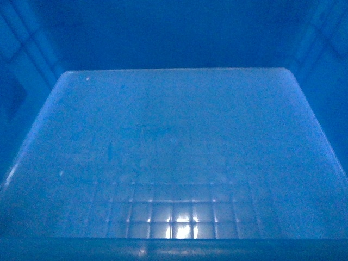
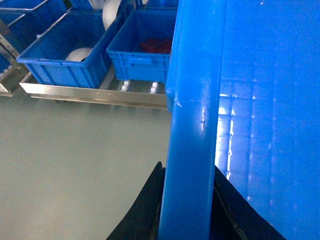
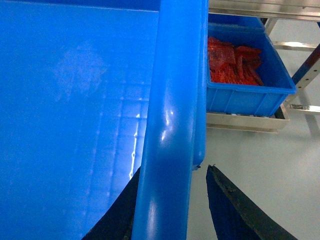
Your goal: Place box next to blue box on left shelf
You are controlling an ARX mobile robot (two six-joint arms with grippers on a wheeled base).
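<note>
**A:** Where is the box point(image 1: 174, 157) at this stage?

**B:** We carry it between both arms, off the floor. In the head view its gridded floor and inner walls fill the whole frame, so we see nothing of the route ahead from there.

**A:** What of the shelf?

**B:** In the left wrist view a low metal roller shelf point(image 2: 95, 94) stands beyond the box rim, across a stretch of bare floor point(image 2: 75, 165). On it sit a blue box with white parts point(image 2: 65, 55) and, just beside it, a blue box with red parts point(image 2: 142, 57). The right wrist view shows another metal rack point(image 3: 250, 122) bearing a tray of red parts point(image 3: 245, 75). We cannot tell from these views which neighbour is the target.

**A:** State of each claw?

**B:** The left claw point(image 2: 187, 210) is clenched on the box rim, one dark finger on either side of the wall. The right claw point(image 3: 172, 210) straddles the opposite rim; its outer finger point(image 3: 225, 200) stands slightly clear of the plastic, so we cannot tell whether it is clamped.

**A:** Progress?

**B:** We judge the pickup complete and transport under way. Remaining: close the gap to the shelf, set the box down beside the blue box, release both claws.
</note>
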